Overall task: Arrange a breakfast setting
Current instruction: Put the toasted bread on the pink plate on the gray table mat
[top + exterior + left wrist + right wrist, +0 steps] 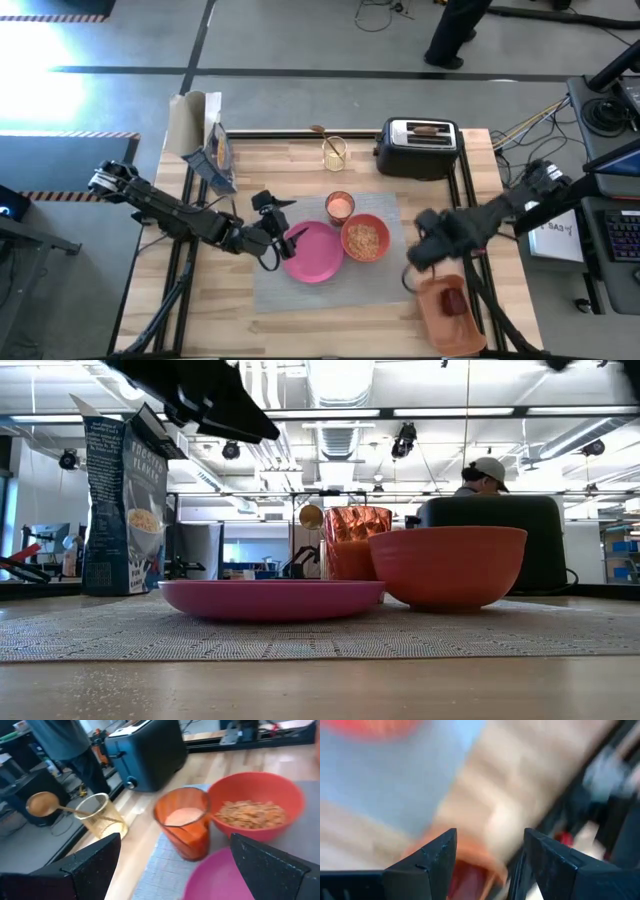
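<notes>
I have the left tool high above the pink plate's left edge with its fingers spread wide — nothing between them. The plate lies on the grey placemat in the middle of the bench, with the orange bowl of cereal touching its side and the orange cup just behind. My right tool hangs over the orange tray at the bench's right corner, fingers apart and empty; the red apple sits in that tray. Toast sits in the toaster.
</notes>
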`<action>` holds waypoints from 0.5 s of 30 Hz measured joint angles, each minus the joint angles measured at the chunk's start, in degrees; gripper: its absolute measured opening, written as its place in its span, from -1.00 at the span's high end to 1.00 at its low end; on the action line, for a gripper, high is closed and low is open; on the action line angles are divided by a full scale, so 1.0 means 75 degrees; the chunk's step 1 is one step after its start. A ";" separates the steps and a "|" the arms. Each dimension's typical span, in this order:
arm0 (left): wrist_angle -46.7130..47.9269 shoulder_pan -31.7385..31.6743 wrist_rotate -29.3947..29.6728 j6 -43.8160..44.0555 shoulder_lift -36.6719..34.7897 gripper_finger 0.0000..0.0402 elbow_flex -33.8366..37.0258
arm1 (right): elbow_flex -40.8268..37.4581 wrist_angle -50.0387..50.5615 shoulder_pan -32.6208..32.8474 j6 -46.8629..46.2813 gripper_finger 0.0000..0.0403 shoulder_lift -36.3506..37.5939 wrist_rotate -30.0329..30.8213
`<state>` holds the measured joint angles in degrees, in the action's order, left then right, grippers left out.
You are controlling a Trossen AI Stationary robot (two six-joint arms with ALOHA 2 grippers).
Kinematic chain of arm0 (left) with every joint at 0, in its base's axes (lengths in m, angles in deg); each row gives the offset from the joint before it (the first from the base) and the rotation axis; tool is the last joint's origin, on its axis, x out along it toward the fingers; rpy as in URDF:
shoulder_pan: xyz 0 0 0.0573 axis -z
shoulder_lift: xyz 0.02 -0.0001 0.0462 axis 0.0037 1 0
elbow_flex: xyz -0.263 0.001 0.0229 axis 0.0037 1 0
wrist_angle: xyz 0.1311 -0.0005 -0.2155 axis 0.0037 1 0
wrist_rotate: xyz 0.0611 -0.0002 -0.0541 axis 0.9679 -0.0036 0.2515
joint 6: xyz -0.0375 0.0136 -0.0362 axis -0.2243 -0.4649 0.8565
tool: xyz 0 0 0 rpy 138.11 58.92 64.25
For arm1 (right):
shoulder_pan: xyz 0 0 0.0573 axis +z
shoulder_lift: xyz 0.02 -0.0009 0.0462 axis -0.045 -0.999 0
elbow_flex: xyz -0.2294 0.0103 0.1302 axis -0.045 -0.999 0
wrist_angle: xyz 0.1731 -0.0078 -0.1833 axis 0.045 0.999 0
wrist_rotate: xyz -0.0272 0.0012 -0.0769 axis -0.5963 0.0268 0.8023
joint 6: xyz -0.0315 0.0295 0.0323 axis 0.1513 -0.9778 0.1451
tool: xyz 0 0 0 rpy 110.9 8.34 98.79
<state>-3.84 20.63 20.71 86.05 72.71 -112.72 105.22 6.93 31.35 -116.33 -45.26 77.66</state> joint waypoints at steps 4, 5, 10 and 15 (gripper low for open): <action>-0.0003 -0.0388 -0.0006 -0.0110 0.0000 -0.78 -0.0003 | 0.0002 0.0001 -0.1352 0.1844 -0.10 0.0558 0.1340; 0.0000 -0.0457 -0.0003 -0.0110 0.0000 -0.78 -0.0003 | 0.0002 0.0004 -0.1701 0.2310 -0.10 0.0692 0.1607; -0.0003 -0.0617 -0.0200 -0.0110 0.0000 -0.78 -0.0003 | 0.0002 0.0017 -0.3761 0.4767 -0.10 0.1097 0.2257; -0.0220 -0.0618 -0.0160 -0.0214 0.0000 -0.78 -0.0006 | 0.0002 -0.0099 -0.5711 0.7118 -0.10 0.1124 0.2767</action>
<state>-5.49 16.00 19.51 84.44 72.71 -112.76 105.23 6.18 -11.48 -62.94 -36.83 98.42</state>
